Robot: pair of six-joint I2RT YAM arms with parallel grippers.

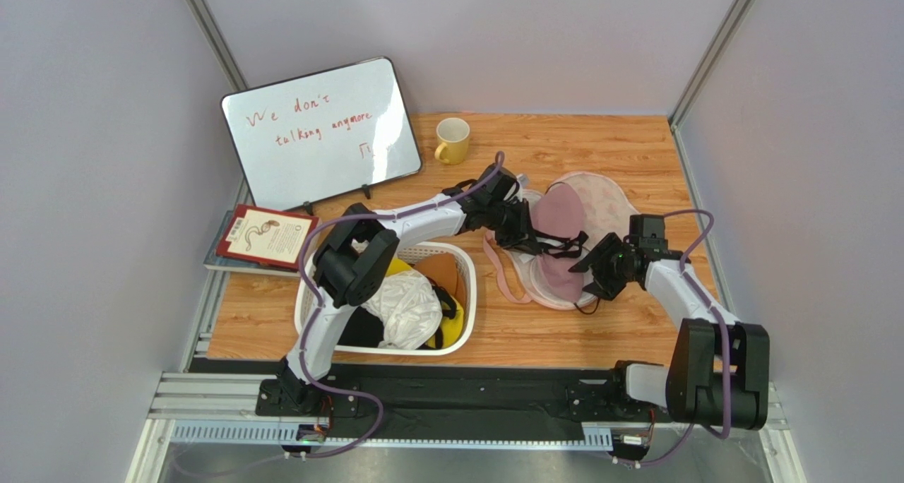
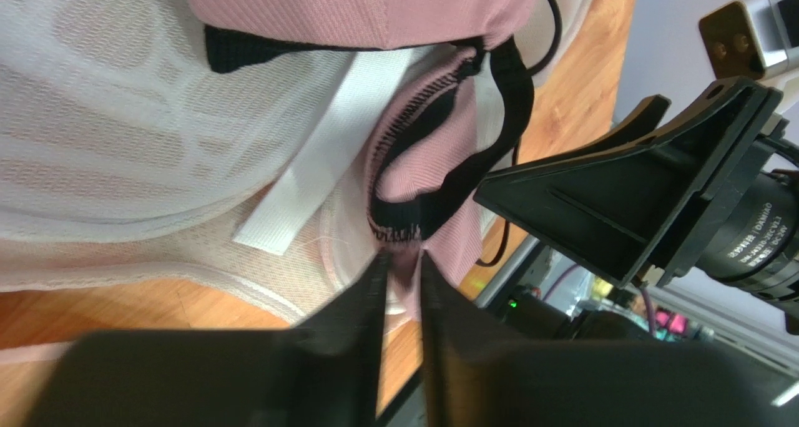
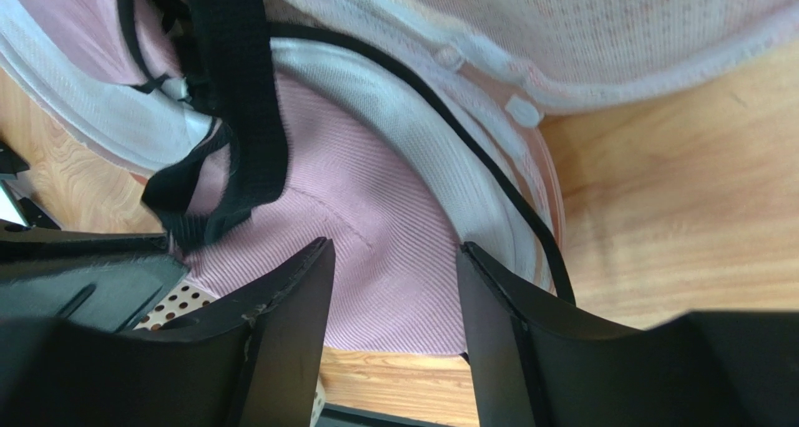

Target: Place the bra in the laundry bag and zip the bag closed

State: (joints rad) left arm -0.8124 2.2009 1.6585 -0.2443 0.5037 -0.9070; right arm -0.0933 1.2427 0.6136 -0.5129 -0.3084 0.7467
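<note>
The pale pink bra (image 1: 559, 213) with black trim lies half inside the opened cream laundry bag (image 1: 613, 199) at the table's centre right. My left gripper (image 1: 527, 229) reaches in from the left. In the left wrist view its jaws (image 2: 403, 257) stand only a slit apart, with the bra's (image 2: 427, 179) black-edged hem between the tips and the bag's white mesh lining (image 2: 94, 99) beyond. My right gripper (image 1: 587, 263) comes from the right. It is open (image 3: 394, 249), its fingers straddling the near edge of a pink cup (image 3: 375, 212), with the bag's mesh (image 3: 610, 24) above.
A white slotted basket (image 1: 464, 258) of clothes sits just left of the bag, under the left arm. A yellow mug (image 1: 452, 140), a whiteboard (image 1: 318, 133) and a red book (image 1: 260, 236) stand at the back left. The right gripper's black finger is close to the left fingers.
</note>
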